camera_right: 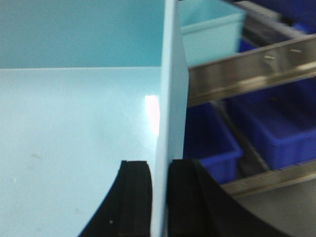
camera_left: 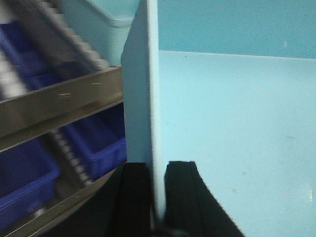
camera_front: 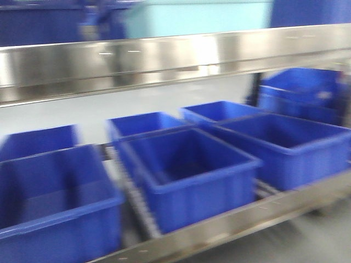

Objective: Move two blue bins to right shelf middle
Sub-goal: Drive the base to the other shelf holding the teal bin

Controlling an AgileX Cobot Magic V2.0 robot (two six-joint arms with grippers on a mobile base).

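Note:
Both grippers hold one pale light-blue bin between them. My left gripper [camera_left: 158,165] is shut on its left wall, with the bin floor [camera_left: 232,123] to the right. My right gripper [camera_right: 159,163] is shut on its right wall, with the bin floor [camera_right: 74,123] to the left. A second pale light-blue bin [camera_left: 94,24] stands beyond the shiny steel rail [camera_left: 59,103] of the shelf level; it also shows in the right wrist view [camera_right: 212,29] behind the rail [camera_right: 247,74]. In the front view a pale blue wall [camera_front: 197,16] shows above the rail [camera_front: 164,60]; I cannot tell which bin it is.
Several dark royal-blue bins [camera_front: 186,175] sit on the roller level below the rail, and more dark blue bins [camera_front: 38,22] stand on the upper level at both sides. Dark bins also show under the rail in the left wrist view [camera_left: 94,143] and the right wrist view [camera_right: 276,123].

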